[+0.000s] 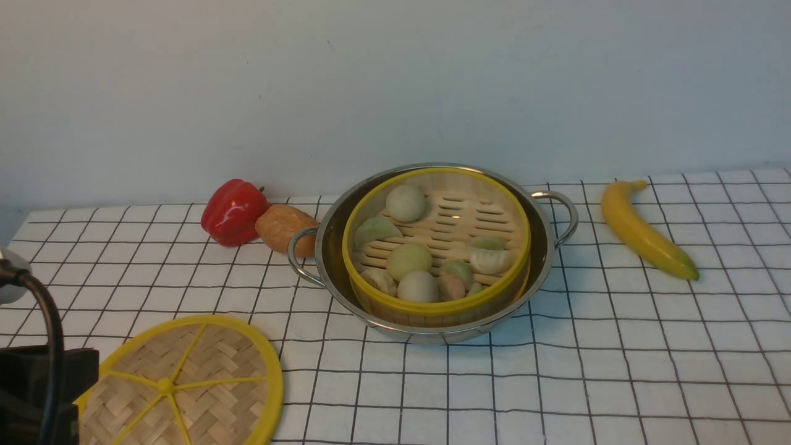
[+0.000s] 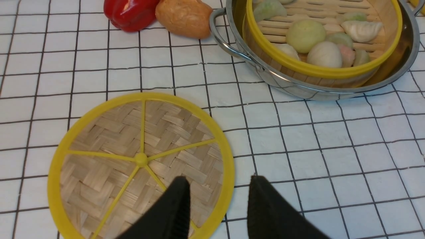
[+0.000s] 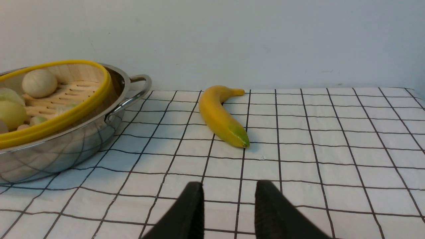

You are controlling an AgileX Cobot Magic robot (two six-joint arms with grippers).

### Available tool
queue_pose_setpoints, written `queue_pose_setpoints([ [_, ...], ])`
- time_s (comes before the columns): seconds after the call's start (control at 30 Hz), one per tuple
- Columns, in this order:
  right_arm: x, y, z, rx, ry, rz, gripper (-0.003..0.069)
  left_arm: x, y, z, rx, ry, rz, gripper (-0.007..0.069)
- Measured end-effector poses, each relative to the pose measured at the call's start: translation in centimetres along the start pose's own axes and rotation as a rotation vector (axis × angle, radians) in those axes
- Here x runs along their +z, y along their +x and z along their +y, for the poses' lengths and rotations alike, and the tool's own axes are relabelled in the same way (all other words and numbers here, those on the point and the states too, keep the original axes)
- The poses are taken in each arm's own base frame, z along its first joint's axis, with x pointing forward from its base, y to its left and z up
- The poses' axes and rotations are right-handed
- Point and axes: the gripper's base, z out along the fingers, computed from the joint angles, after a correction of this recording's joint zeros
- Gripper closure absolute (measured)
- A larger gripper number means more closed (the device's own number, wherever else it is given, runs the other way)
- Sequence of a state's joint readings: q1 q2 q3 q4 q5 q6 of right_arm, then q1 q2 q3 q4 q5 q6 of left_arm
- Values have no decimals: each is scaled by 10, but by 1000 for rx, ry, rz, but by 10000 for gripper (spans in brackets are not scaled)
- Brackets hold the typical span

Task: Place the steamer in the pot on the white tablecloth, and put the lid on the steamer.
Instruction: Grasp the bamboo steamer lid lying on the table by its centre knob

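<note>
Steamer (image 1: 458, 217): seated inside the pot (image 1: 326, 242), yellow rim standing a little above the steel rim. Uncovered; holds several pale buns and dumplings (image 1: 406, 203).
Pot: on the white tablecloth (image 1: 618, 346), mid-surface, one loop handle to each side.
Lid (image 1: 179, 386): flat on the cloth at the near left, well apart from the pot, knob side up.
Left jaws: spread, nothing between them. In the wrist view one tip overlaps the lid's woven face and the other sits over bare cloth. Contact with the lid cannot be judged from this angle.
Right jaws: spread, empty, well above bare cloth on the right. The banana (image 1: 646, 230) lies beyond them, apart from the pot's right handle.
Other items: red pepper (image 1: 233, 211) touching a brown rounded item (image 1: 285, 228), possibly a bread roll, which lies just beside the pot's left handle.
</note>
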State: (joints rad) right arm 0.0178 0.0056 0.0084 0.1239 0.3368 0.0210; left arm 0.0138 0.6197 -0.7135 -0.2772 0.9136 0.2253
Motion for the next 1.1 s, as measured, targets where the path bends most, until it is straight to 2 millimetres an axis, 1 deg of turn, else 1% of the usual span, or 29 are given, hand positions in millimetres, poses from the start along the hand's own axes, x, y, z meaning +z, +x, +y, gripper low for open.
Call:
queue_pose_setpoints([
  [0.6, 0, 0, 0, 1, 0, 0, 419, 0, -1, 0, 0, -2, -9, 382],
  [0.93, 0, 0, 0, 1, 0, 0, 419, -1, -15, 3, -5, -36, -161, 382],
  [1.1, 0, 0, 0, 1, 0, 0, 419, -2, -20, -1, -76, 24, -223, 382],
])
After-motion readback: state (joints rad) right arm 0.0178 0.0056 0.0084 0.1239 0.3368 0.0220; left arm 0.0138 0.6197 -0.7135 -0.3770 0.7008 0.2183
